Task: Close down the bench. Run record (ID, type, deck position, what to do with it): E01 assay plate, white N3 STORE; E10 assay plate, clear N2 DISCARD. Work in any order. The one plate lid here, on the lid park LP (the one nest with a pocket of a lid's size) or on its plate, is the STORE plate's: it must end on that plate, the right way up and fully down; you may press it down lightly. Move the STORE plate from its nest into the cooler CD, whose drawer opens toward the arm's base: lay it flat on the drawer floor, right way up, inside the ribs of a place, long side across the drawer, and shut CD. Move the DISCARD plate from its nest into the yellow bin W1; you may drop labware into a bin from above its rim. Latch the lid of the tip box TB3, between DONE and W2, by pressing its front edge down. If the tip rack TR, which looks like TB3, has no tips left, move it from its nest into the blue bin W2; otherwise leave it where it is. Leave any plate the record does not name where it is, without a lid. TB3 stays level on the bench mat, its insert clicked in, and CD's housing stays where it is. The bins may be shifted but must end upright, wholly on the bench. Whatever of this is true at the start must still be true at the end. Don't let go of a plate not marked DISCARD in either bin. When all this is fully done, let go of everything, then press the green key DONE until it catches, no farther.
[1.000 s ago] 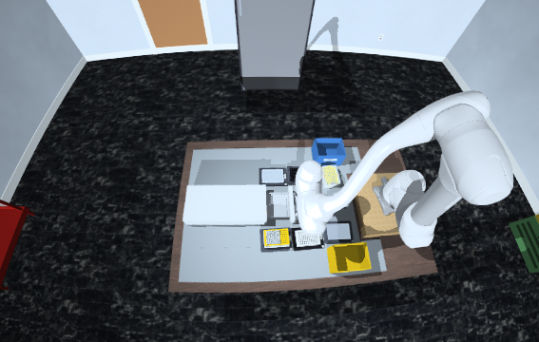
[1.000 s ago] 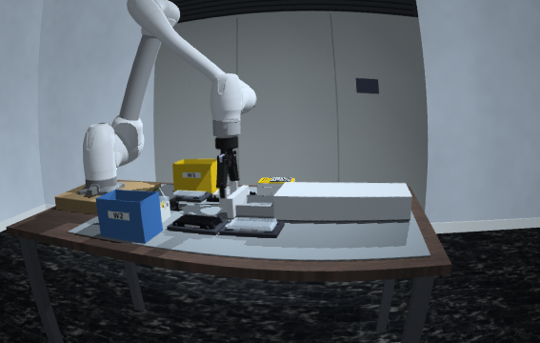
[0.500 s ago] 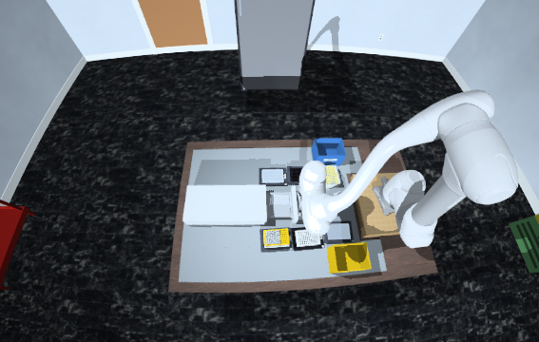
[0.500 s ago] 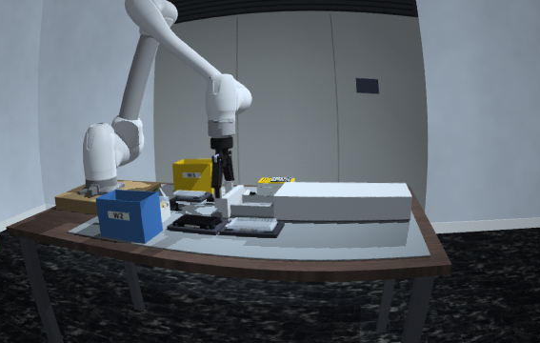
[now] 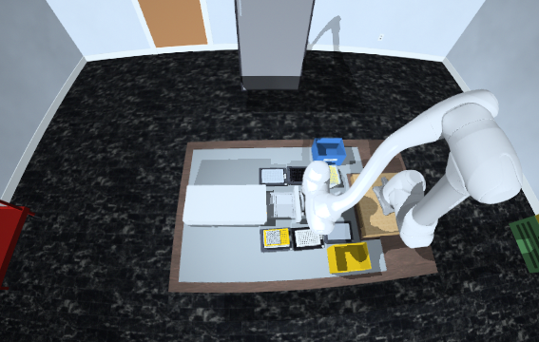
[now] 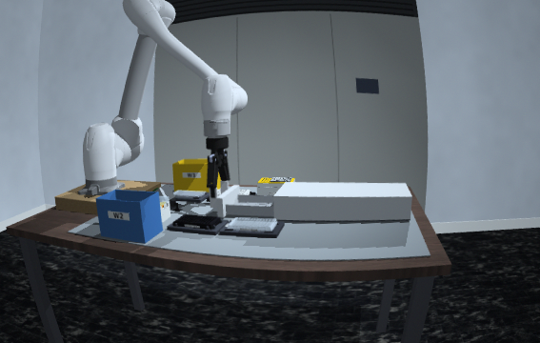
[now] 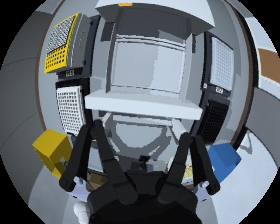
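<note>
We see our arm [image 6: 170, 40] as smooth glossy white tubes with bulbous rounded joints, a grey ring at the wrist, and a black gripper [image 6: 217, 183] with jointed linkage fingers.

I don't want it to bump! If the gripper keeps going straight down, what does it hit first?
The gripper, shut on the drawer front, points straight down, so it would likely press into that drawer front first, with the bench mat below.

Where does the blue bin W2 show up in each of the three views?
Top: blue bin W2 at the mat's upper edge, centre-right.
Exterior: blue bin W2 front left on the bench.
Wrist: blue bin W2 lower right.
Shared landmark: yellow bin, across the deck from it.
</note>
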Controlling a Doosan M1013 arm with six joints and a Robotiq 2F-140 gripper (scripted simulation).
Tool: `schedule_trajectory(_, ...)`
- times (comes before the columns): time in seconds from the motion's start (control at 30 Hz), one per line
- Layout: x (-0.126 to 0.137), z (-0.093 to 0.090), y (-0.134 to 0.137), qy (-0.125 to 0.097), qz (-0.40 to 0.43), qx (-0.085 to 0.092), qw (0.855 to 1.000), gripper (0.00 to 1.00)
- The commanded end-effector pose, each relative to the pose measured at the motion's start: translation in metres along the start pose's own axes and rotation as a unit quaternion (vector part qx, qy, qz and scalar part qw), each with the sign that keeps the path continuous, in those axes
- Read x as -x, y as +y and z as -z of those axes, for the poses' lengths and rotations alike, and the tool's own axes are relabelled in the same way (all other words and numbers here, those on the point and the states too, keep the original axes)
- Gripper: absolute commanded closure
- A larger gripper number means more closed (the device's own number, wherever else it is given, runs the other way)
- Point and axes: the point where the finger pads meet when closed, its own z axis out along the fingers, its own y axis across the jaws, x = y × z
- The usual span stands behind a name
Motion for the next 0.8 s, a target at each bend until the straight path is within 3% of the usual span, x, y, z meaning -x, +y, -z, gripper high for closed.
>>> schedule_trajectory(0.0, 0.0037, 0.0000, 0.0000, 0.000, 0.000, 0.000, 1.000, 1.00)
schedule_trajectory(0.77, 0.0087, 0.0000, 0.0000, 0.000, 0.000, 0.000, 1.000, 1.00)
